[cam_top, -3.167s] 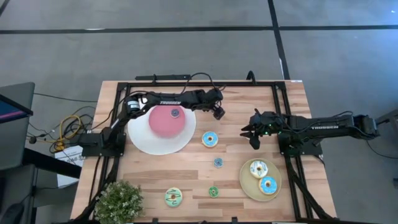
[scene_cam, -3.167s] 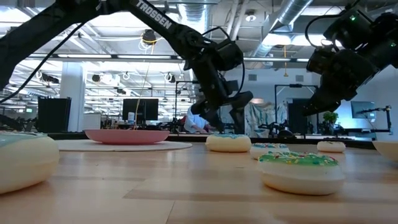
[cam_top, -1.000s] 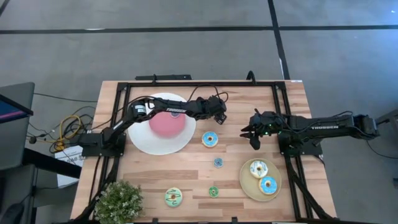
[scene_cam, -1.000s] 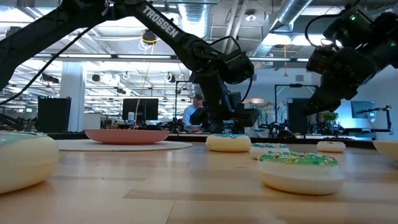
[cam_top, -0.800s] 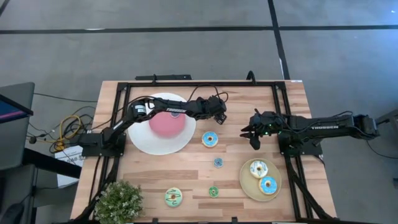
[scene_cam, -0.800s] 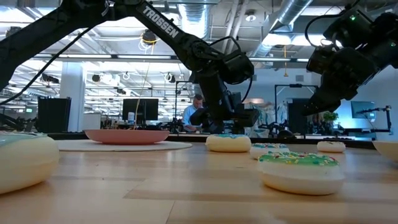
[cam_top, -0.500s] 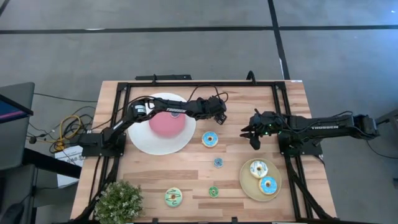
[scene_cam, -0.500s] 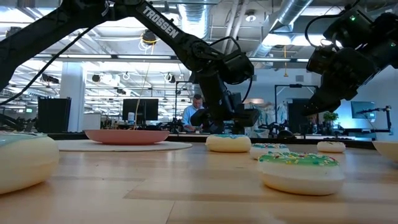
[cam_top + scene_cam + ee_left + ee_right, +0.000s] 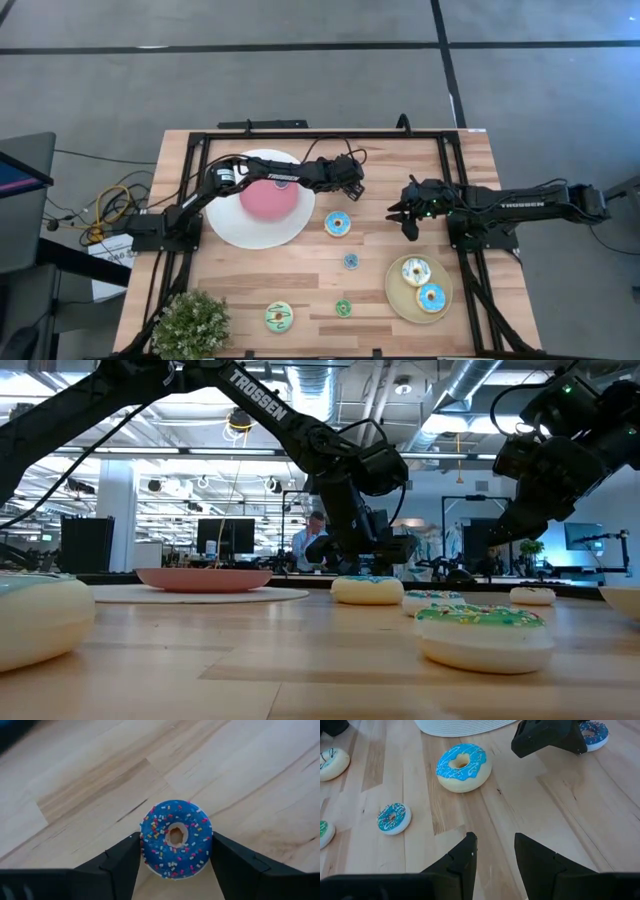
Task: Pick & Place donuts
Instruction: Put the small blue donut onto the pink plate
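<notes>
Both arms are showing matte black, jointed links with white "TROSSEN" lettering along them. Thin black cables are looping beside the left arm [image 9: 262, 181] near its wrist. A small green light is glowing on the right arm [image 9: 500, 203], and both arms' fingers are dark, angular wedges.

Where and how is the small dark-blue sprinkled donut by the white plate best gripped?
Across its outer rim, from straight above: the dark-blue sprinkled donut lies flat on the table, hole up, too low for a side approach. The left gripper is placed over it.
</notes>
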### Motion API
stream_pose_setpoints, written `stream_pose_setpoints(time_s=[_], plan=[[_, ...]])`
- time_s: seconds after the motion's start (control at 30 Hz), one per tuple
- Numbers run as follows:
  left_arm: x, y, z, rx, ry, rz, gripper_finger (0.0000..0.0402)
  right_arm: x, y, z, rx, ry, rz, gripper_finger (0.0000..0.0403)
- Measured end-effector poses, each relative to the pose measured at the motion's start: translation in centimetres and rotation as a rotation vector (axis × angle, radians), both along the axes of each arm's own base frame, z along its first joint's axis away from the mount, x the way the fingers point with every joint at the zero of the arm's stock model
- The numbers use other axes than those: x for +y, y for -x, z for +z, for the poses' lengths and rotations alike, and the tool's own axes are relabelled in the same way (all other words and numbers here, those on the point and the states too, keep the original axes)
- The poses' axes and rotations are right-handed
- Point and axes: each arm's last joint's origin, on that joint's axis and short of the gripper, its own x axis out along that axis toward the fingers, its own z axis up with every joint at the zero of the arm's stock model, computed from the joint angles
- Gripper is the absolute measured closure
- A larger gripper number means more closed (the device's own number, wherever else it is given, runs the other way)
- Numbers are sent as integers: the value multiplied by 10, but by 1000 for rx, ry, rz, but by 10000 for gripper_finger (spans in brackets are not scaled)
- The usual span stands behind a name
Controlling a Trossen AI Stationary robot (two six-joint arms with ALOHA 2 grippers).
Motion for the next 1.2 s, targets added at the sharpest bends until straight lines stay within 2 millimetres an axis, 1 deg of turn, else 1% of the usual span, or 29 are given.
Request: stream_pose_setpoints(time_s=[0.6, 0.83, 0.9, 1.03, 1.2], plan=[[-1, 0, 0, -7, 23, -15, 189, 0, 0, 0, 0, 0, 1, 280], [-8, -1, 12, -10, 29, -34, 189, 0, 0, 0, 3, 0, 1, 280], [-11, -4, 20, -26, 20, -48, 189, 0, 0, 0, 6, -1, 1, 280], [-22, -1, 44, -12, -3, -83, 189, 0, 0, -1, 7, -1, 1, 280], [-45, 18, 84, 92, -128, -62, 189, 0, 0, -1, 8, -2, 1, 280]])
